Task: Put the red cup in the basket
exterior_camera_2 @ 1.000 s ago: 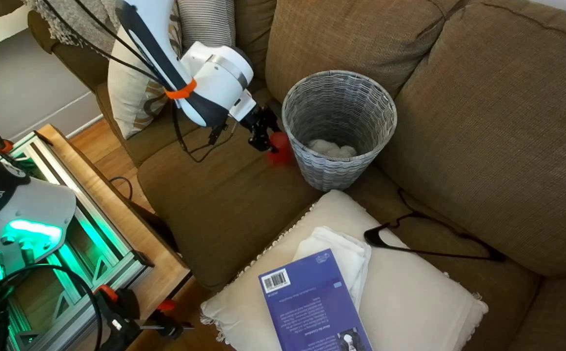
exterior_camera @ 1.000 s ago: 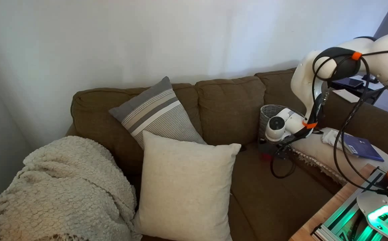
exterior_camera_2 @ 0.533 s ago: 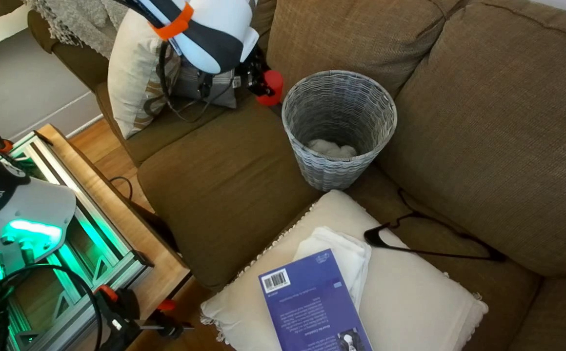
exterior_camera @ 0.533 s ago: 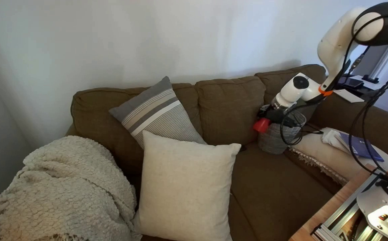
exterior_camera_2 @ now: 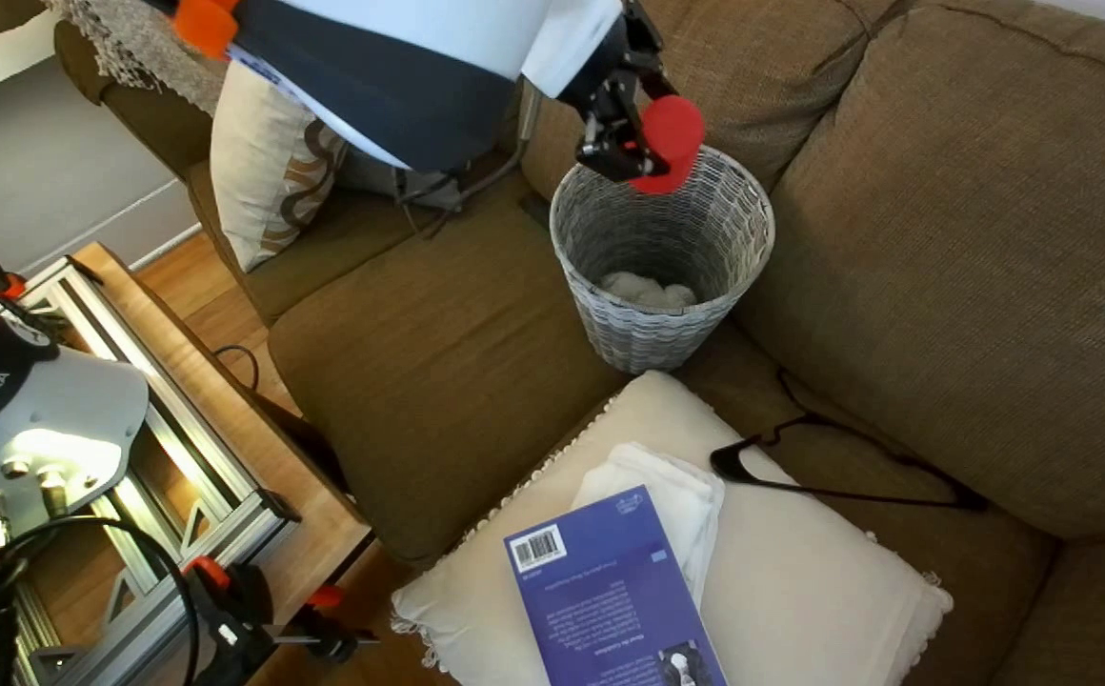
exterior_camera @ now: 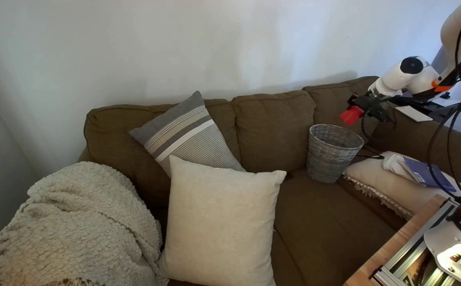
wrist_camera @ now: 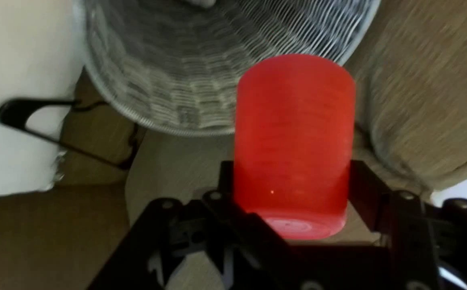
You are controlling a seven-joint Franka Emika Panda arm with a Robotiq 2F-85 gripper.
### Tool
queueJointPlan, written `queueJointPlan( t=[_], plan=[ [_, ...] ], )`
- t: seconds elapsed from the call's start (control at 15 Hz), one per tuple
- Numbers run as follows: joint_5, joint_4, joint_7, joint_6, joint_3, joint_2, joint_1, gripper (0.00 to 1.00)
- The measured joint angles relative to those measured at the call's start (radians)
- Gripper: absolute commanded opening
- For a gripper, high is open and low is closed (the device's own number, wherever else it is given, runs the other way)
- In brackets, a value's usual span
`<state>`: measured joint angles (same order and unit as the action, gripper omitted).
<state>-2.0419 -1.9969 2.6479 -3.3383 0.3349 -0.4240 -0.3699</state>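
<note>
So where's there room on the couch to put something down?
On the brown seat cushion there's bare room between the basket, the fringed pillow and the wooden tabletop. That pillow is crowded: a purple book and something white lie on it. It's also busy by the basket, where the gripper holds the red cup.

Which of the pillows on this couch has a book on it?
The fringed cream pillow beside the basket: it lies flat under the purple book, while the striped pillow and the plain-edged cream pillow are propped up.
</note>
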Motion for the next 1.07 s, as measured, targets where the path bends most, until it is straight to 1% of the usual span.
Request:
queueJointPlan(
  t=[0.13,0.2,0.27,0.33,0.53,0.6,0.67,0.8,0.93,1.07],
  plan=[
    [0.005,0.002,0.013,0.135,-0.023,-0.004,-0.033,0.45],
    [0.002,0.002,0.033,0.197,-0.044,-0.008,-0.041,0.45],
    [-0.002,0.002,0.053,0.235,-0.061,-0.016,-0.041,0.45],
    [-0.004,0.003,0.064,0.255,-0.076,-0.028,-0.041,0.45],
    [0.000,0.009,0.063,0.260,-0.104,-0.080,-0.039,0.45],
    [0.007,0.010,0.061,0.265,-0.107,-0.102,-0.036,0.93],
    [0.017,0.011,0.059,0.269,-0.108,-0.125,-0.034,0.93],
    [0.046,0.015,0.052,0.270,-0.108,-0.174,-0.030,1.00],
    [0.070,0.019,0.048,0.270,-0.108,-0.207,-0.027,1.00],
    [0.072,0.020,0.050,0.269,-0.109,-0.211,-0.026,1.00]
  ],
)
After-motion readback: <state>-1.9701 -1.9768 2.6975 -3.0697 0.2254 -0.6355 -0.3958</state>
